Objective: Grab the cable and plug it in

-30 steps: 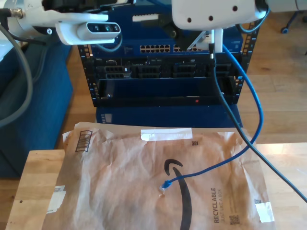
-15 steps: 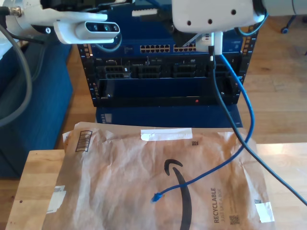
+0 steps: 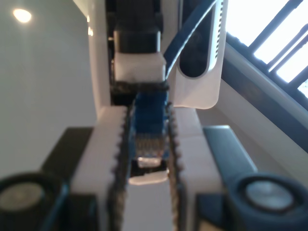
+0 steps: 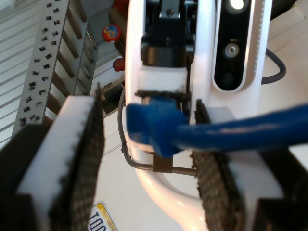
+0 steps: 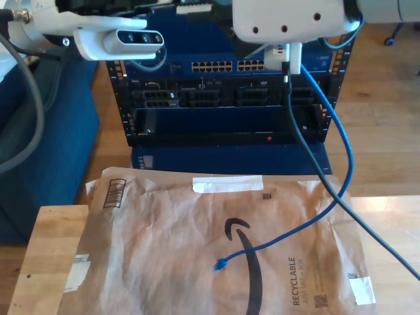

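— Where was the cable [image 5: 344,141] at that moment?

— In the exterior view it hung down from the grippers near the top, on that view's right, ran in a long curve past the rack [image 5: 223,98], and ended in the air above the brown paper mailer [image 5: 216,243]. Its loose plug [image 5: 219,265] dangled above the mailer, close to the printed smile mark, and the mailer itself lay on the wooden table [image 5: 46,249].

— And the other end?

— That was up between the two grippers. In the first wrist view my first gripper [image 3: 150,163] was clenched on the blue plug [image 3: 150,130], its toothed pads touching the plug on both sides, with the gold contacts facing the camera.

— What about the second one?

— In the second wrist view my second gripper [image 4: 147,144] stood released. Its pads were well apart, and the blue plug end [image 4: 154,126] sat in the gap nearer one pad, with the cable running out past that pad. I could not tell whether the cable touched it.

— What stood behind them?

— A blue rack with a row of network ports [image 5: 213,66] along its upper part and black units below, seen in the exterior view just under the white arm housings.
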Robot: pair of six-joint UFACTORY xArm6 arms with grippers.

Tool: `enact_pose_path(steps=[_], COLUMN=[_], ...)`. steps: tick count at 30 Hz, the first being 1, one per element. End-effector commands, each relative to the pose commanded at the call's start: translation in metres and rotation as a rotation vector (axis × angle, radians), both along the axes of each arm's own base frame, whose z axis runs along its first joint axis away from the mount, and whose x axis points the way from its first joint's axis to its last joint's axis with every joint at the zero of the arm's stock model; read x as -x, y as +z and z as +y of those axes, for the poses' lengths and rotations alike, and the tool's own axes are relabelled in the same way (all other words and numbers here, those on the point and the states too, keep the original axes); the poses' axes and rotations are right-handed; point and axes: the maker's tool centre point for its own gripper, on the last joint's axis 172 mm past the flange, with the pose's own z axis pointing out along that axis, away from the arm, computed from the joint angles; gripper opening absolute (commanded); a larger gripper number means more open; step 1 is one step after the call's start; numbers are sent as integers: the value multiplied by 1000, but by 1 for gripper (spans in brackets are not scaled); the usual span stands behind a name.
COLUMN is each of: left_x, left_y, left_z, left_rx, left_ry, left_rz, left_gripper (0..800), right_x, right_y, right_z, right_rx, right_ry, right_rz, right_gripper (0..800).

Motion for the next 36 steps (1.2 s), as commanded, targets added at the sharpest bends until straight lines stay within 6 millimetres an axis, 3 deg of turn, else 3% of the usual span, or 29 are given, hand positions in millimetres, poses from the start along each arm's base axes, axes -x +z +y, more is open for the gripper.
enact_pose_path(steps=[3,5,7,9,10,11,14,16,19,21,24,30,36], left_x=[0,2,1,-2,-4,-4,-8,-30,-68,-79,-81,-76,-45], left_y=[-1,0,8,12,12,12,12,9,0,-12,-36,-88,-165], left_z=[0,1,3,7,7,7,9,20,54,76,88,140,192], left_rx=[1,8,46,68,70,69,64,45,10,-35,-179,-437,-703], left_ry=[-2,-8,2,16,21,24,42,136,313,386,420,488,424], left_rz=[5,0,-11,-8,-7,-8,-7,4,25,20,-30,-133,-286], left_gripper=[70,189,494,620,763,798,798,798,799,799,799,799,800], right_x=[-1,-3,-3,-3,-3,-3,-6,-13,-25,-37,-53,-62,-52], right_y=[0,4,3,2,1,0,2,7,-4,-12,-26,-66,-112], right_z=[-1,-3,-3,-3,-3,-3,-5,-10,-16,-26,-45,-57,-68], right_rx=[-2,-9,-8,-6,-6,-5,-10,-19,-19,-10,22,113,191], right_ry=[-4,-16,-16,-16,-16,-16,-28,-59,-96,-144,-237,-345,-434], right_rz=[0,-9,-9,-7,-5,-4,-10,-31,-23,-25,-53,-47,-26], right_gripper=[129,70,40,28,24,21,7,3,2,2,3,8,9])
